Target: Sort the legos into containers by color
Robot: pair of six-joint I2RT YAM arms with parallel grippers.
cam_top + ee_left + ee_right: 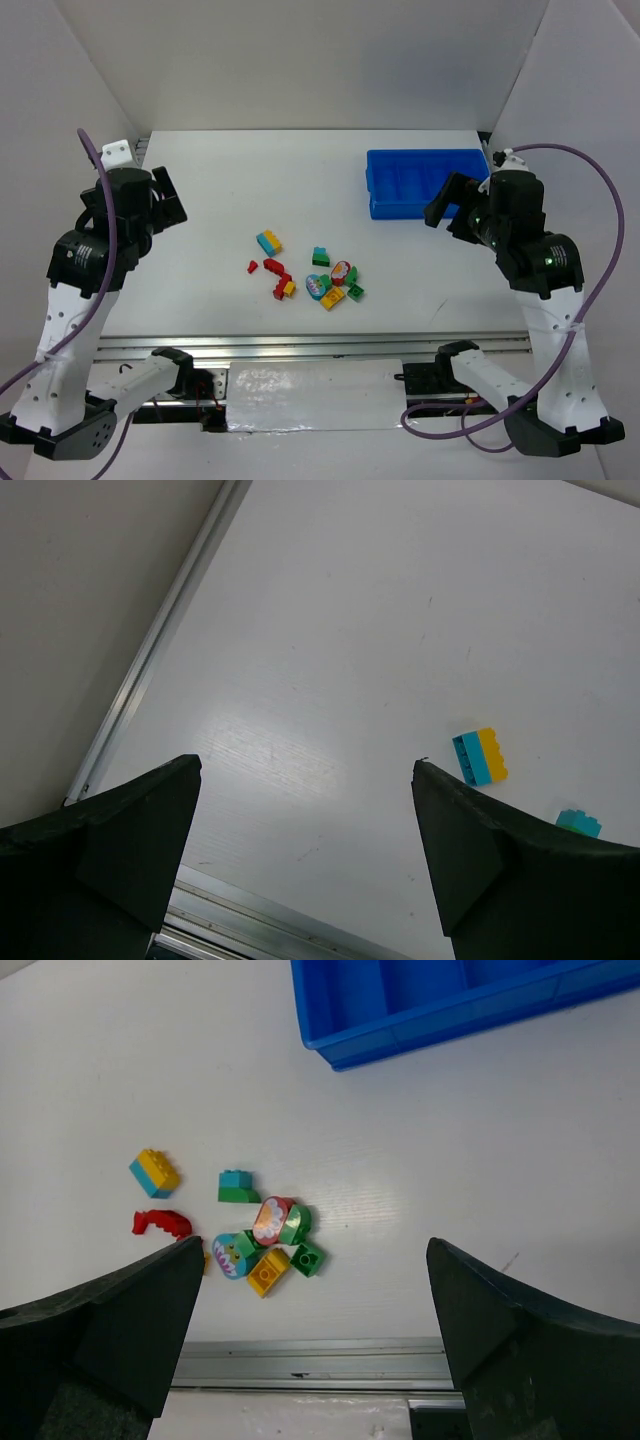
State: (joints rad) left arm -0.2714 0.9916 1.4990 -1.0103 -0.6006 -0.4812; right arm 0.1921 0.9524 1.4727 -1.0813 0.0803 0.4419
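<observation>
Blue tray of narrow compartments, legos apart on white table

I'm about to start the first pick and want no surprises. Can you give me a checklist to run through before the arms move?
1. Left gripper open, holding nothing: ok.
2. Right gripper open, holding nothing: ok.
3. Tray ready, visible compartments hold no bricks: ok; its right end is hidden behind the right arm.
4. Bricks all lying on the table between the arms: ok.
5. Each brick stands apart for a clean pick: not ok; several in the pile touch, while the yellow-and-cyan brick lies apart.
</observation>
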